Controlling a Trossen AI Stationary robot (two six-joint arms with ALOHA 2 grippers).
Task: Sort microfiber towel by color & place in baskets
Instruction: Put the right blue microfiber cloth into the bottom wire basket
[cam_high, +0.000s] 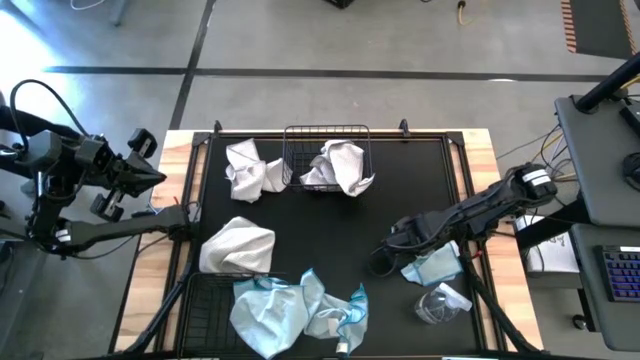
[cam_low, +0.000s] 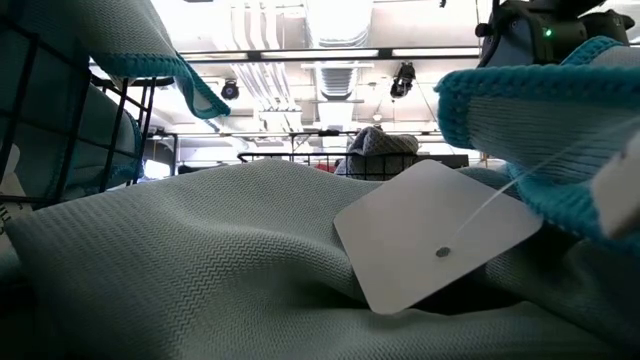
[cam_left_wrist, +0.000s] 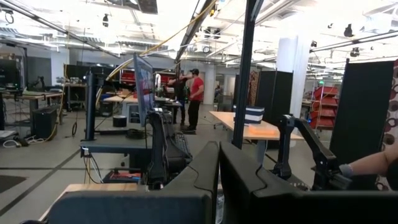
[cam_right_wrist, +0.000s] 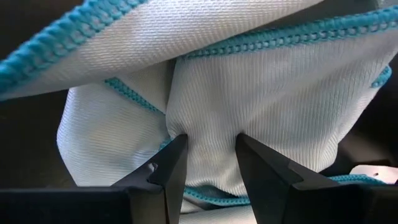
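Note:
Light blue towels (cam_high: 290, 308) spill over the near-left basket (cam_high: 205, 300) onto the mat. One white towel (cam_high: 340, 165) lies in the far basket (cam_high: 326, 132). Two more white towels (cam_high: 250, 170) (cam_high: 238, 245) lie on the mat. My right gripper (cam_high: 408, 256) is at the near right, partly open over a lone light blue towel (cam_high: 438, 266) (cam_right_wrist: 261, 93). My left gripper (cam_high: 140, 165) (cam_left_wrist: 219, 171) is raised beyond the table's left edge, shut and empty. In the low view a blue towel (cam_low: 200, 260) with a white tag (cam_low: 430, 235) fills the picture. My right gripper holds its two fingers apart over the light blue towel. The cloth bunches up between them, and I cannot tell how many layers. The rest of the towel lies crumpled on the mat around the fingers.
A crumpled clear plastic wrapper (cam_high: 440, 305) lies near the table's near right corner, just in front of the lone light blue towel. The black mat (cam_high: 400, 190) is bare in its middle right. A monitor stand and a keyboard (cam_high: 620, 270) are to the right of the table.

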